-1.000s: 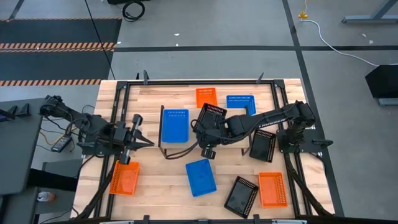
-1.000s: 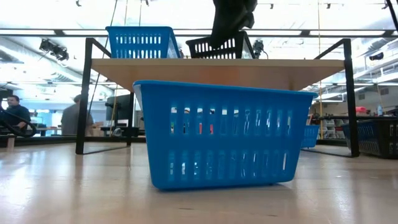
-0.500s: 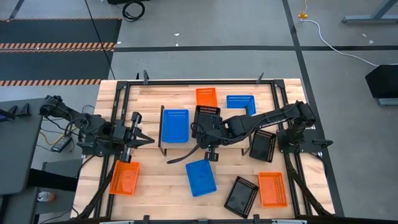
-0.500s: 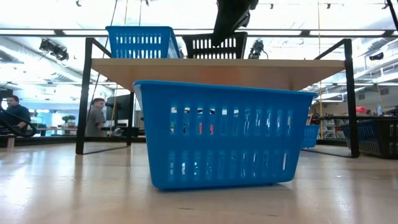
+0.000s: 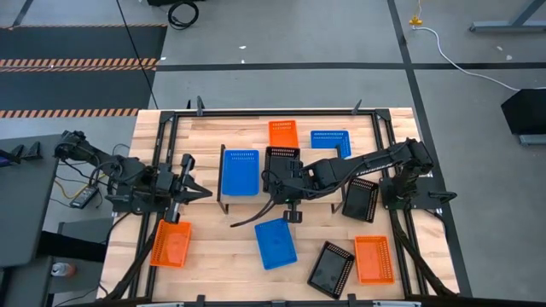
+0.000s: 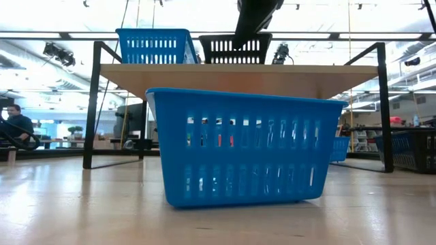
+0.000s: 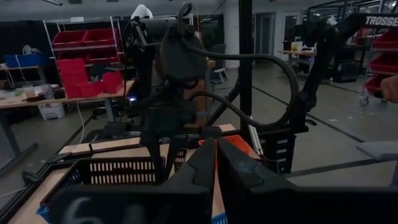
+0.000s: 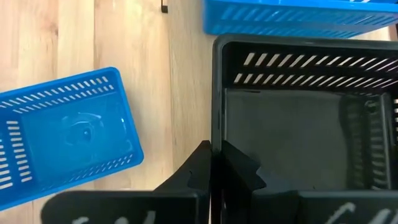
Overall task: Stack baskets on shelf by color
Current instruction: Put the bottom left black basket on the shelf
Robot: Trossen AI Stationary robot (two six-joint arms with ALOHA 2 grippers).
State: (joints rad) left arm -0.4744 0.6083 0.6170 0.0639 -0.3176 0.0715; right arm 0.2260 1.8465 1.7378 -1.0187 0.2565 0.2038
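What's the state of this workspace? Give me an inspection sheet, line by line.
Surface: wooden table, with the shelf on it.
Job's things: blue basket and black basket side by side on the shelf. On the table: two more blue, two black, three orange.
Clutter: nothing seen.
Hands: right hand shut on the shelf's black basket, pinching its wall; left hand shut, empty, left of the shelf.
Cables: dark cable loops from the right arm over the table; white cable on the floor.
Surroundings: person far behind the table.
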